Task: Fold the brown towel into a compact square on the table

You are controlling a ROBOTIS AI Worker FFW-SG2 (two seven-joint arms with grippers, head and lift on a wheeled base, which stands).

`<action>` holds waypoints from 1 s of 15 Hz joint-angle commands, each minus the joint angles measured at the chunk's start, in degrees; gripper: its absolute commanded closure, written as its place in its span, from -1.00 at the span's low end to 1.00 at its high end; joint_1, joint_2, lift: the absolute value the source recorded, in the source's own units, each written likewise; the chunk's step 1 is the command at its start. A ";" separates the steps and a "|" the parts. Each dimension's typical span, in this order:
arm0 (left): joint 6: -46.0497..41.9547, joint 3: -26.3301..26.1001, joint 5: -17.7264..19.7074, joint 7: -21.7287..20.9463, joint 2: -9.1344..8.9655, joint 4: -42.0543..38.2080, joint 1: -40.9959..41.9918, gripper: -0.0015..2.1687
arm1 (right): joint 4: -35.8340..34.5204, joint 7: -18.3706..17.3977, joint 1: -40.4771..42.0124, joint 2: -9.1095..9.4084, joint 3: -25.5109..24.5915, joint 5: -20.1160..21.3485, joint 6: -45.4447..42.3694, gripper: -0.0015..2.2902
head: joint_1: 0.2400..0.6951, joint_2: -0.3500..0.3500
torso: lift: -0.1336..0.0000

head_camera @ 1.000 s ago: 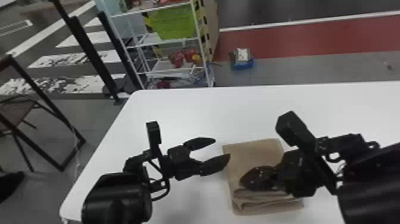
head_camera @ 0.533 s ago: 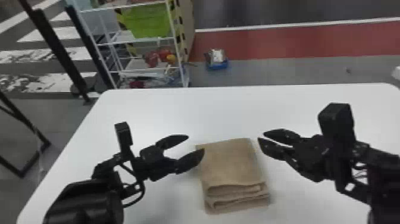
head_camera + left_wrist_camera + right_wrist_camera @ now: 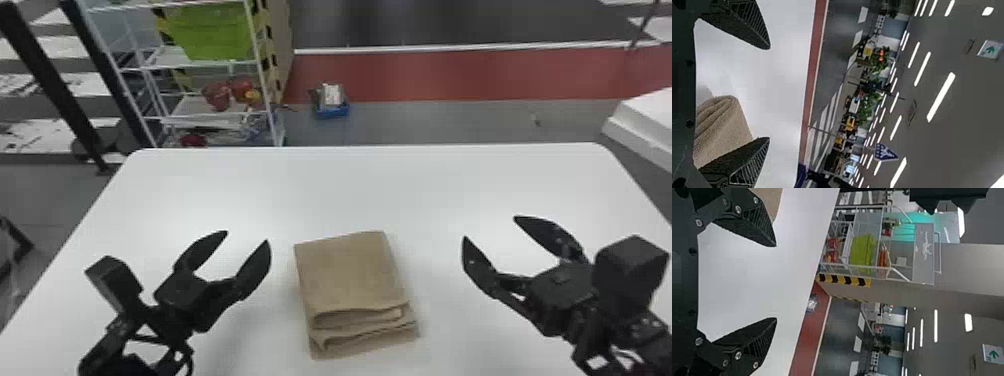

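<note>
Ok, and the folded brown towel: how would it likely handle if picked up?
Probably floppy: the layers of the towel sag into soft, loose folds at its near edge. Likely not slippery, given the nubbly weave seen from the left wrist. Lifted by only one layer, it might well unfold.

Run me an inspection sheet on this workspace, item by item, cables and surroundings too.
Surface: white table, rounded far corners.
Job's things: brown towel folded into a layered stack; near-side layers don't line up.
Clutter: blue box on the floor beyond the table.
Grippers: left pincer and right pincer open, either side of the towel, holding nothing.
Cables: thin dark loop by the left wrist, possibly one.
Surroundings: white rack with green bin.
</note>
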 commanded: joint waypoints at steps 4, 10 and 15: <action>-10.33 0.54 1.31 2.74 -0.15 -0.39 4.60 -0.95 | 2.09 -3.29 2.28 0.05 0.44 -1.97 -11.68 -0.95 | 1.00 0.29 | -1.00; -11.03 2.29 -2.11 7.49 -0.15 -2.06 5.57 -0.95 | 2.53 -4.17 2.63 0.05 -0.09 -3.29 -11.68 -0.95 | 1.00 0.40 | -1.00; -9.98 5.72 -2.47 8.28 -0.15 -2.94 6.62 -0.95 | 4.99 -4.08 2.19 0.05 -0.27 -5.92 -13.79 -0.94 | 1.00 0.53 | -1.00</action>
